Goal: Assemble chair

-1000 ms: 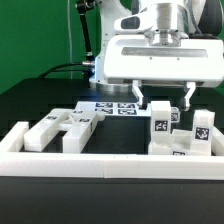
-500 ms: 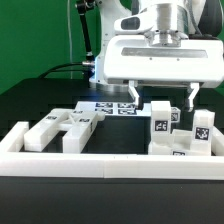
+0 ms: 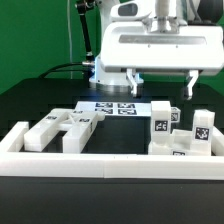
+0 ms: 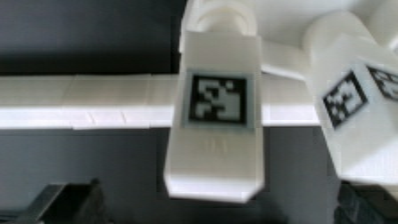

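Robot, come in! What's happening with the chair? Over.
Gripper open, empty, hovering high. Chair parts under it, untouched. Nothing between them.

White tagged chair parts (image 3: 162, 128) standing upright at the exterior view's right; one joined frame lying flat at its left.

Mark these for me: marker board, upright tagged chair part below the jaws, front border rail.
marker board (image 3: 115, 108), exterior view, on its printed top face.
upright tagged chair part (image 3: 159, 126), exterior view, on the tag on its front face.
front border rail (image 3: 100, 166), exterior view, on the rail's front face, mid-length.
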Controlling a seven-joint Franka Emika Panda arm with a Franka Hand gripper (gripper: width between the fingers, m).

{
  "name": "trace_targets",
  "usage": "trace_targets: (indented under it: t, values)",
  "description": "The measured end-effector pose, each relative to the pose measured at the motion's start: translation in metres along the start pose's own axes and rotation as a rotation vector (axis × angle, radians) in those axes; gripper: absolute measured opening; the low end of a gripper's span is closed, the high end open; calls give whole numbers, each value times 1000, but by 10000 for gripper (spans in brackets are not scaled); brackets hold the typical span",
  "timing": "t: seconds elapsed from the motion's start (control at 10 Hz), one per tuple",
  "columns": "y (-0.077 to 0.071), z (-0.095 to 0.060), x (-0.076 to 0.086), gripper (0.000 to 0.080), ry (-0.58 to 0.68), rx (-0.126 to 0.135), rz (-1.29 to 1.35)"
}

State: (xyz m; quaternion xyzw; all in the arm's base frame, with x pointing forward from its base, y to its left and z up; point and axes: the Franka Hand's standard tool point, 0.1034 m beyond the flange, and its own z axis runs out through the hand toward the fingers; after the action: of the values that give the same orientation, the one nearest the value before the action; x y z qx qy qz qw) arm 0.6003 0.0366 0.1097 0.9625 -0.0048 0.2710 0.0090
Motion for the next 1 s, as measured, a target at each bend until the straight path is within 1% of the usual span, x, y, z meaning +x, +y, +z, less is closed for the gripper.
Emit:
trace_targets:
  t: [0.1, 0.2, 0.3, 0.4, 0.5, 0.6, 0.7, 0.8, 0.9, 1.0]
  values:
    - [-2, 3, -6, 648, -45, 8, 1]
    - [-6, 4, -9, 648, -146, 29, 5]
    - [-2, 6, -3, 648, -179, 32, 8]
    - [-2, 8, -8, 648, -262, 44, 13]
    - [-3, 7, -7, 648, -314, 54, 16]
    - [-5, 6, -10, 648, -414, 72, 20]
    - [-5, 7, -9, 648, -497, 84, 23]
    - [-6, 7, -12, 648, -579, 96, 24]
    - [-7, 6, -14, 648, -694, 114, 25]
    - [-7, 10, -7, 648, -709, 116, 25]
